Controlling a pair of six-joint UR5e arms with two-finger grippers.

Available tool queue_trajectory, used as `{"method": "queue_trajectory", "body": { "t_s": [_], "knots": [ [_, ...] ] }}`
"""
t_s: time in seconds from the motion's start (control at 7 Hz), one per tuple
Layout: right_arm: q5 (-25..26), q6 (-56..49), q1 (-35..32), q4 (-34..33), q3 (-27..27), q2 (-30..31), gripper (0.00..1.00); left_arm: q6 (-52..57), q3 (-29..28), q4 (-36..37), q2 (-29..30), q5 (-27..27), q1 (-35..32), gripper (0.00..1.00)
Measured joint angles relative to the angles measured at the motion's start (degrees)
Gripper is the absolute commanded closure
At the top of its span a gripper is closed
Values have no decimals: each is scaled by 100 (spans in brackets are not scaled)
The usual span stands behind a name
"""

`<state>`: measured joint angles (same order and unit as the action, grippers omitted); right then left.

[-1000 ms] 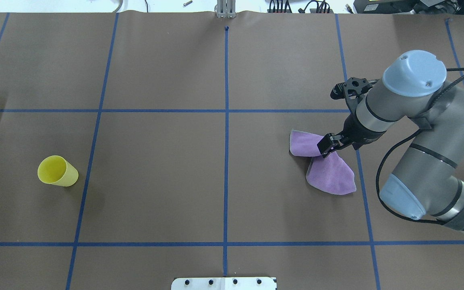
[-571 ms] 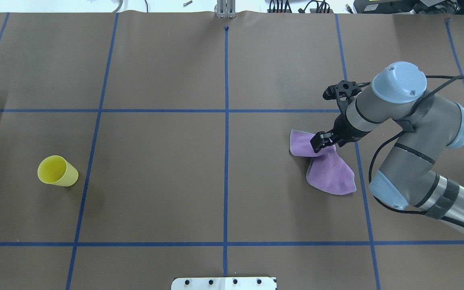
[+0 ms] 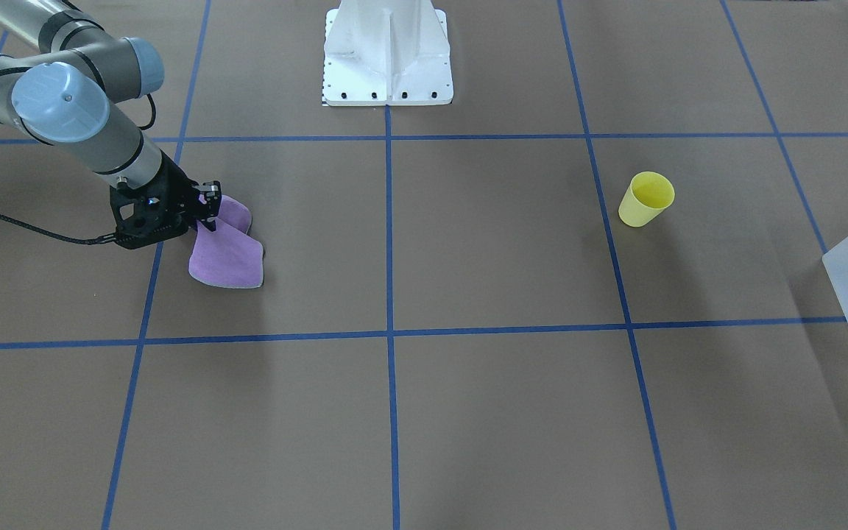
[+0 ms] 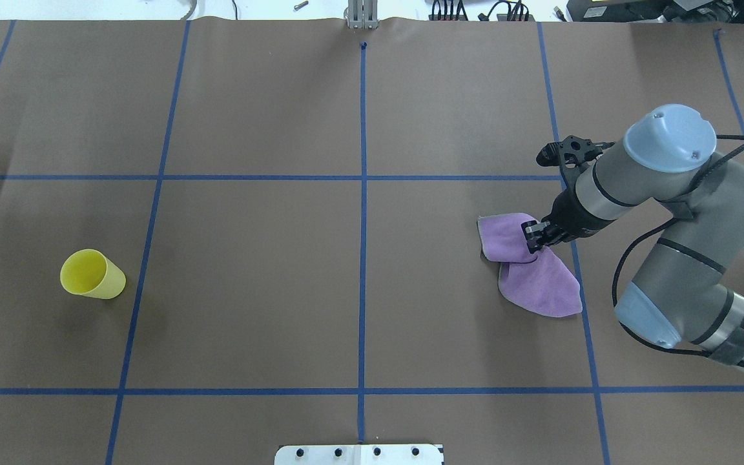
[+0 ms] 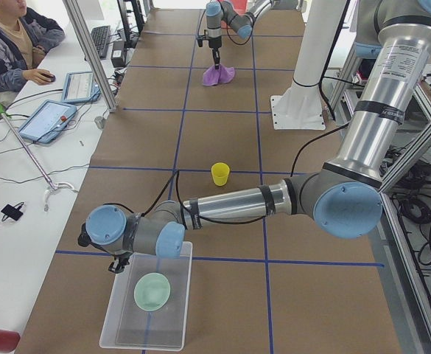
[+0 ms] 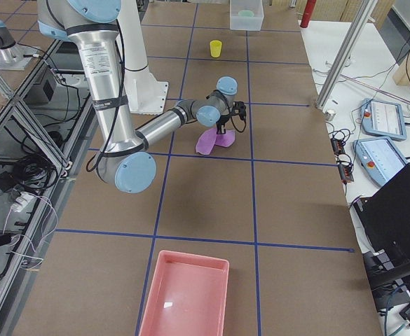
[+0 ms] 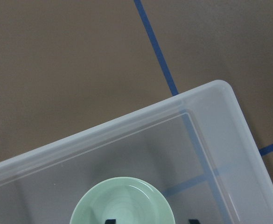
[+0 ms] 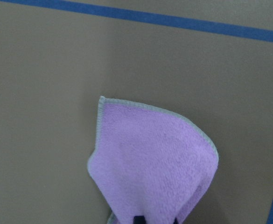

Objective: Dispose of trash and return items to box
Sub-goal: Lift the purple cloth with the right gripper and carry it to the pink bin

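Note:
The yellow cup [image 4: 93, 274] stands upright on the left half of the table, also seen in the front view [image 3: 645, 199]. The mint-green bowl [image 7: 122, 205] lies inside the frosted box [image 7: 127, 130], which sits at the table's left end [image 5: 178, 295]. My left gripper [image 7: 150, 220] hovers over the bowl, fingertips apart and empty. My right gripper [image 4: 530, 237] is shut on the middle of a purple cloth [image 4: 540, 278], pinching it up while its ends rest on the table [image 3: 229, 258]. The cloth hangs from the fingers in the right wrist view [image 8: 155, 158].
The white robot pedestal [image 3: 387, 51] stands at the table's near middle. A pink tray [image 6: 183, 297] lies at the table's right end. Blue tape lines grid the brown table cover. An operator sits beyond the far edge in the left side view.
My right gripper has come down and closed on the cloth's middle. The cloth has bunched and shifted a little to the right. The cup has not moved.

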<state>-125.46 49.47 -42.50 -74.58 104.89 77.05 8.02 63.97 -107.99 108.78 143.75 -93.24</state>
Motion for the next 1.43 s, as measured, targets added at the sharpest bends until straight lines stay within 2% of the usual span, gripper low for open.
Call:
{"method": "queue_trajectory", "body": {
  "t_s": [0.14,0.43,0.57,0.86,1.0,1.14,1.43],
  "knots": [
    [-93,26,-120,-225,378,167,100,-612,794,449,-97,7,75,25],
    [-452,-401,-957,-1390,1535,635,100,-2240,2299,741,-463,-37,678,23],
    [-740,-1207,-1674,-1948,1883,968,100,-2964,2782,761,-553,-95,1042,21],
    [-1065,-3478,-3194,-2859,2002,1707,100,-3930,3501,763,-788,-452,1737,21],
    [-1035,-4919,-4025,-3390,1803,1916,100,-4292,3792,753,-914,-608,2031,21],
    [-879,-6320,-4807,-3815,1295,1875,100,-4475,3930,738,-992,-729,2224,21],
    [-406,-8459,-5976,-3992,-264,1456,100,-4545,3984,707,-1068,-889,2382,21]
  ]
}}
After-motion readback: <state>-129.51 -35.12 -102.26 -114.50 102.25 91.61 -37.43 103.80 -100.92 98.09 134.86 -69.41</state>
